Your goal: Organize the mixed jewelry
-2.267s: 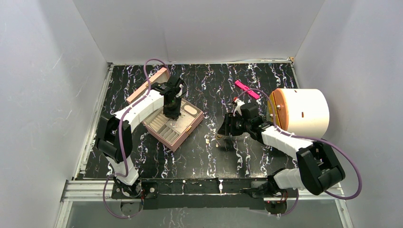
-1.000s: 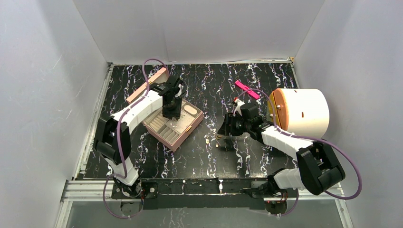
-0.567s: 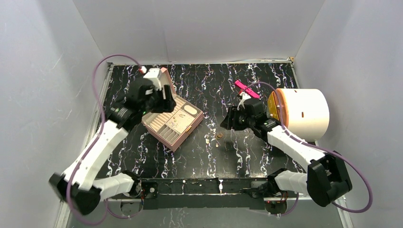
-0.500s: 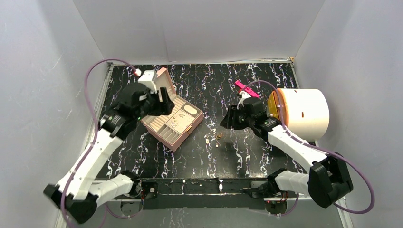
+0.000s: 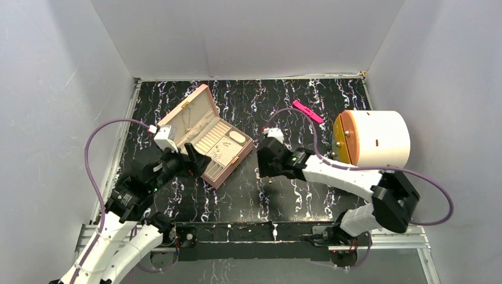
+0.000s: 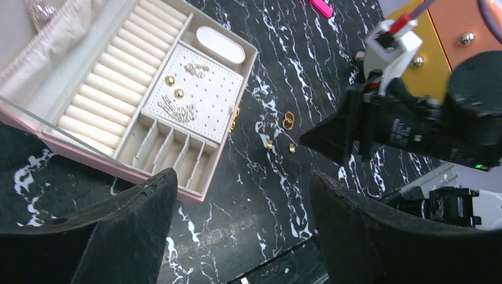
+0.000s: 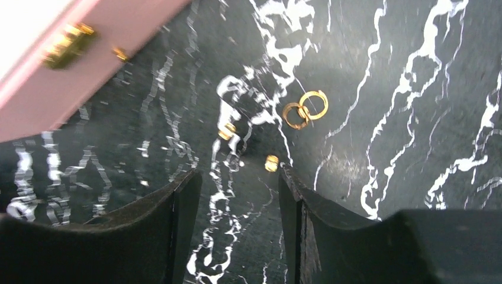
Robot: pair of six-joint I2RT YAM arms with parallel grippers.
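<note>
Loose jewelry lies on the black marbled table: two linked gold rings (image 7: 305, 109), a small gold piece (image 7: 227, 131) and a gold stud (image 7: 272, 163). The same rings (image 6: 288, 120) and studs (image 6: 270, 144) show in the left wrist view. My right gripper (image 7: 238, 174) hangs open just above them, nothing between its fingers, and hides the rings from the top camera (image 5: 261, 167). More studs (image 6: 183, 97) sit on the white perforated pad of the open pink box (image 5: 220, 173). My left gripper (image 6: 243, 174) is open and empty, raised at the box's near-left side (image 5: 195, 158).
A bright pink flat bar (image 5: 308, 111) lies at the back right. A large white cylinder with an orange end (image 5: 373, 139) rests on its side at the right. The box lid (image 5: 184, 115) stands open toward the back left. Grey walls enclose the table.
My left arm has pulled back from over the box toward the near left, and its jaws have opened wide. My right gripper has slid left over the loose pieces.
</note>
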